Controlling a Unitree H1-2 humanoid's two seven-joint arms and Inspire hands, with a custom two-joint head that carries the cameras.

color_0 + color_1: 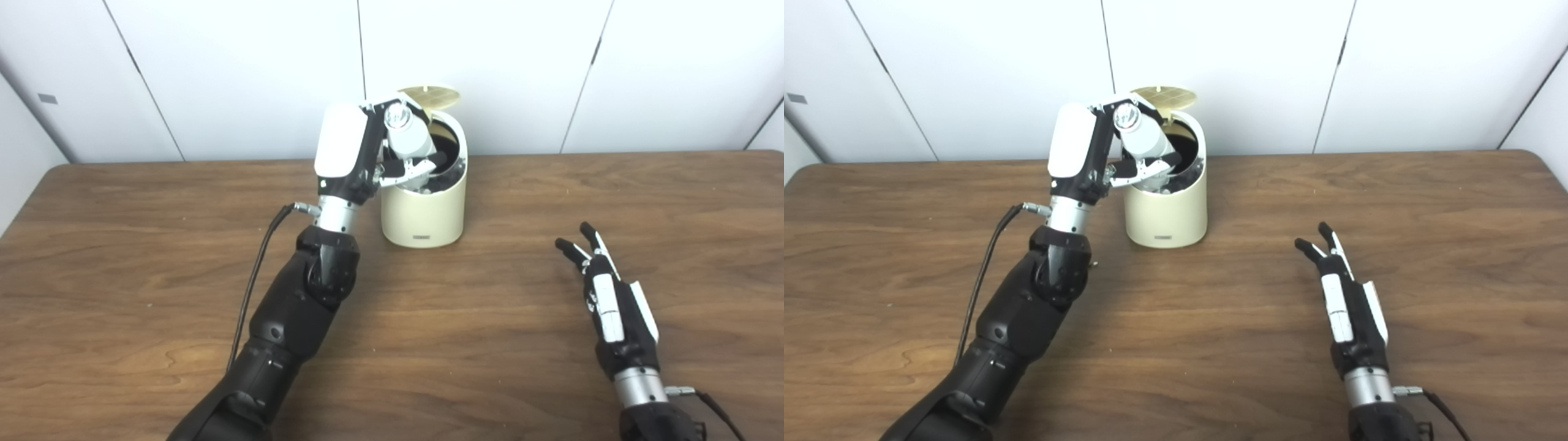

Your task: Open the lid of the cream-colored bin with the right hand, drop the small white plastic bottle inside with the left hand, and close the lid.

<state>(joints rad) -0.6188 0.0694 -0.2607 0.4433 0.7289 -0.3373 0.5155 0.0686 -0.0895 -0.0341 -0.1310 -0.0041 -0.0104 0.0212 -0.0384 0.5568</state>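
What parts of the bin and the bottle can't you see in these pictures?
- Bin inside: dark in both eye views, partly covered by the left hand; its contents cannot be told.
- Bottle: lower end hidden by the fingers; any label too small to read.
- Lid: its hinge is hidden behind the hand and bottle.
- Right hand: its palm faces away.

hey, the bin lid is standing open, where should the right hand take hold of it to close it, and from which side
Probably the lid's raised front edge, reached from above and the right. It stands tilted up at the bin's back, and the left hand with the bottle crowds the left. The right hand is held open above the table.
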